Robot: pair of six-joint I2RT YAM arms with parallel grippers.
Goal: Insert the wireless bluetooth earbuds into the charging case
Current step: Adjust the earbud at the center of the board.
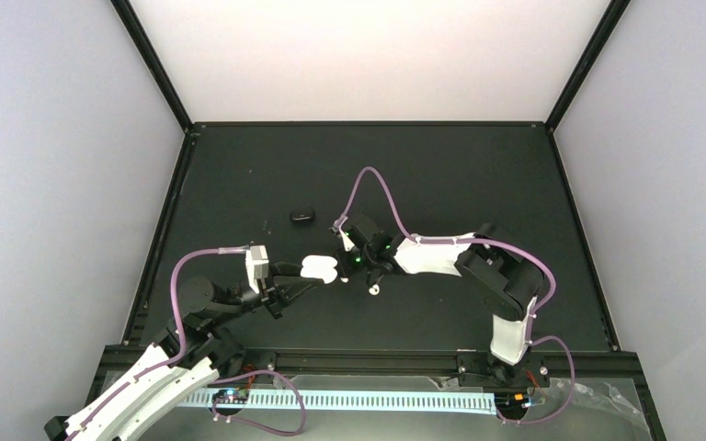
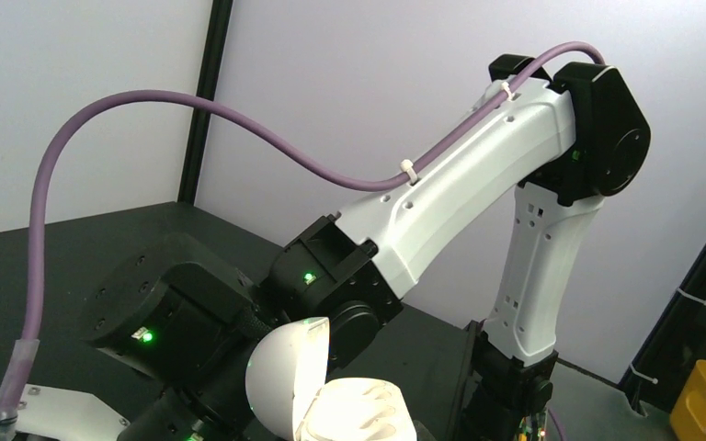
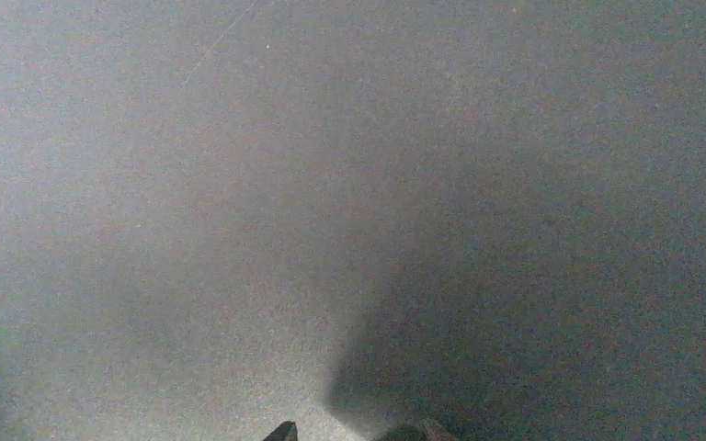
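The white charging case [image 1: 320, 267] stands open just left of the table's middle, and my left gripper [image 1: 298, 277] is shut on its near-left side. In the left wrist view the case's lid [image 2: 280, 381] is tipped up and its bright inner tray [image 2: 372, 413] fills the bottom edge; my own fingers are hidden there. One white earbud [image 1: 375, 288] lies on the mat right of the case. My right gripper [image 1: 366, 272] hovers low between case and earbud. Its two fingertips [image 3: 283, 431] stand apart over bare mat with nothing showing between them, so the right gripper [image 3: 354, 432] is open.
A small black oval object [image 1: 302, 217] lies on the mat behind the case. The right arm's white forearm [image 2: 460, 184] rises close beside the case. The black mat [image 1: 478, 175] is bounded by a raised black frame and pale walls.
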